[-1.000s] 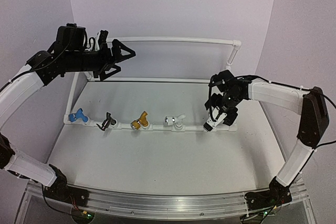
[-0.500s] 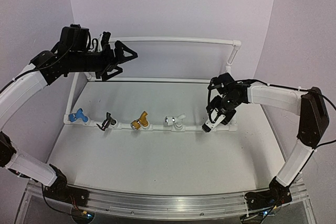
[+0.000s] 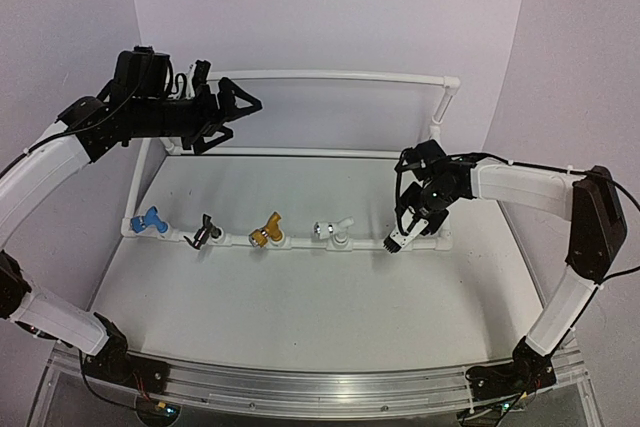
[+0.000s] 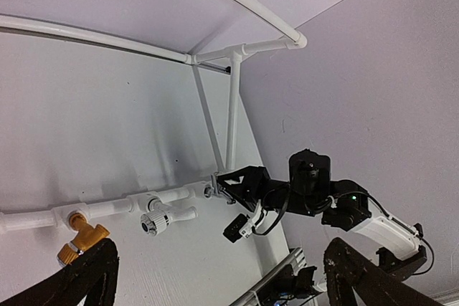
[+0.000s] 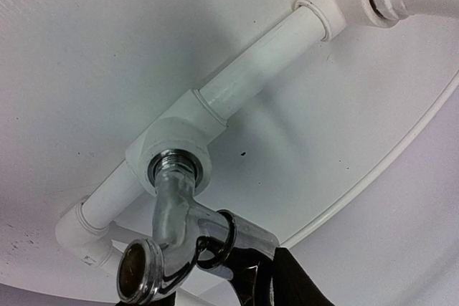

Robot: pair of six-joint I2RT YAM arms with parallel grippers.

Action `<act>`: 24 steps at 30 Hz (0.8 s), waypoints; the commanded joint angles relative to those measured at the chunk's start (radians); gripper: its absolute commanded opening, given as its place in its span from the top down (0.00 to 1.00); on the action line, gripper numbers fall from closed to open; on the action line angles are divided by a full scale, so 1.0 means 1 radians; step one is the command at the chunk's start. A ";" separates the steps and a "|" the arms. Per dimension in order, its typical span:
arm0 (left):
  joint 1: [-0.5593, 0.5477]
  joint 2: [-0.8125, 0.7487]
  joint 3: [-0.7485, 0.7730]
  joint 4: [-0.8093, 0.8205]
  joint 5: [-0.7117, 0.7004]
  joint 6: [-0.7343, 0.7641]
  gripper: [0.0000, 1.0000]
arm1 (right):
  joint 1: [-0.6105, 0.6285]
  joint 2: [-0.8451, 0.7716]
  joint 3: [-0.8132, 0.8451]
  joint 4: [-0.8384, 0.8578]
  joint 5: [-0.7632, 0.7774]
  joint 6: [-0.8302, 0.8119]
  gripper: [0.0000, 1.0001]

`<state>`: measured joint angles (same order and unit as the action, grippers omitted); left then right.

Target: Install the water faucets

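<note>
Item 1. Left arm [image 3: 60, 157], white and black, was raised over the rear left corner of the white plastic pipe frame [image 3: 330, 75]. Its jaws stood fully apart and empty, well away from every faucet. Over the last second it had drifted slightly rightward.

Items 2–5. The small blue tap fitting [image 3: 150, 220], black tap fitting [image 3: 205, 231], gold tap fitting [image 3: 267, 231] and white tap fitting [image 3: 333, 231] were seated in a row along the front pipe, just above the pale counter [image 3: 300, 297]. None had moved.

Item 6. The shiny silver-grey tap fitting [image 5: 179, 249] had its threaded neck entered in the white tee socket [image 5: 176, 134] at the right end of the row.

Item 7. Right arm [image 3: 520, 182] was lowered over item 6. Its jaws had narrowed around the faucet in the last second, which suggested a grip forming to screw the last faucet home.

Not determined: only one black finger [image 5: 290, 281] showed, at the silver handle, with the other cut off, so whether the jaws had fully clamped could not be told. Thread depth was hidden inside the socket
</note>
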<state>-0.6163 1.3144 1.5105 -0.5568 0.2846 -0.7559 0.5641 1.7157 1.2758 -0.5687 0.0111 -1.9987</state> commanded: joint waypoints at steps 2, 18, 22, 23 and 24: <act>0.001 -0.012 0.024 0.037 -0.012 0.020 0.01 | 0.008 -0.005 -0.010 -0.033 -0.001 -0.136 0.60; 0.001 -0.010 0.029 0.037 -0.021 0.032 0.01 | 0.011 0.020 0.009 -0.079 0.026 -0.002 0.69; 0.001 -0.010 0.028 0.038 -0.024 0.033 0.01 | 0.015 0.033 0.027 -0.103 0.027 0.050 0.71; 0.001 -0.010 0.028 0.039 -0.025 0.033 0.01 | 0.016 0.035 0.033 -0.109 0.025 0.060 0.71; 0.001 -0.010 0.027 0.040 -0.025 0.033 0.01 | 0.017 0.036 0.038 -0.113 0.020 0.071 0.72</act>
<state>-0.6163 1.3144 1.5105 -0.5568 0.2812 -0.7475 0.5729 1.7261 1.2765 -0.6193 0.0299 -1.9788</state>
